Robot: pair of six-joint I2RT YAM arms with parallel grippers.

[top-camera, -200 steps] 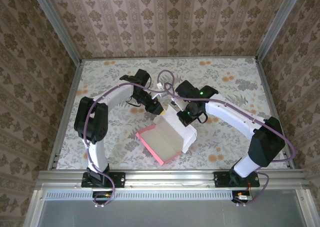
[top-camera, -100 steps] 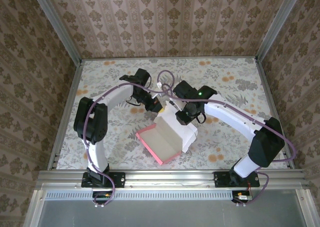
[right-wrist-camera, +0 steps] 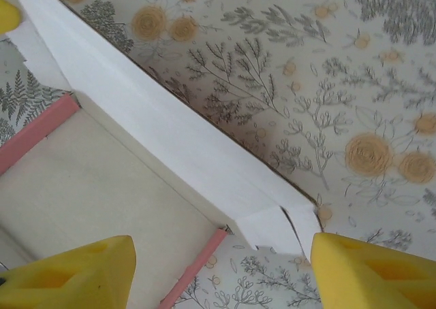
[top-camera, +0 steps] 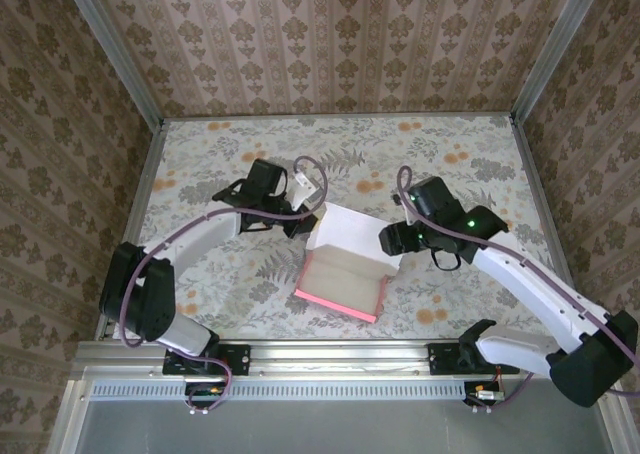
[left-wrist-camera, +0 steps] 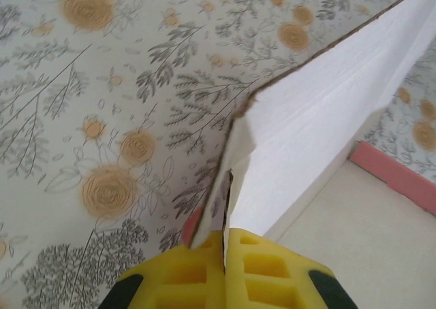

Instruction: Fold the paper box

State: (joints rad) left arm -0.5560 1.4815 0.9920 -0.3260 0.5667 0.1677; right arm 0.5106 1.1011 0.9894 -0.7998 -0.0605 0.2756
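A: Top view first. Where is the paper box (top-camera: 343,274) placed?
B: It is found on the middle of the table (top-camera: 470,154), between the two arms. The pink-edged floor is turned toward the near edge, and the white raised wall (top-camera: 355,232) is on the far side. The wall's long axis is run left to right and drops slightly toward the right.
A: And the grippers?
B: The left gripper (top-camera: 303,219) is set at the wall's left end, and the right gripper (top-camera: 392,242) at its right end. Each end is covered by the arm nearer to it.
A: Left wrist view.
B: The left gripper (left-wrist-camera: 225,244) is seen pressed together on the paper box (left-wrist-camera: 327,111). A thin corner flap (left-wrist-camera: 228,166) is pinched between the yellow pads (left-wrist-camera: 259,261). The wall is stretched away from the grip, up and to the right.
A: Right wrist view.
B: The right gripper (right-wrist-camera: 221,261) is held apart, with nothing clamped. The paper box (right-wrist-camera: 157,139) is laid diagonally, with its wall running from upper left to lower right. The end tab (right-wrist-camera: 279,227) is placed between the fingers (right-wrist-camera: 75,275), nearer the right one. Whether the tab is touched cannot be told.
A: Judgement?
B: The coming move is judged to turn on that right end. It lies directly ahead of the parted jaws, while the left end is anchored.
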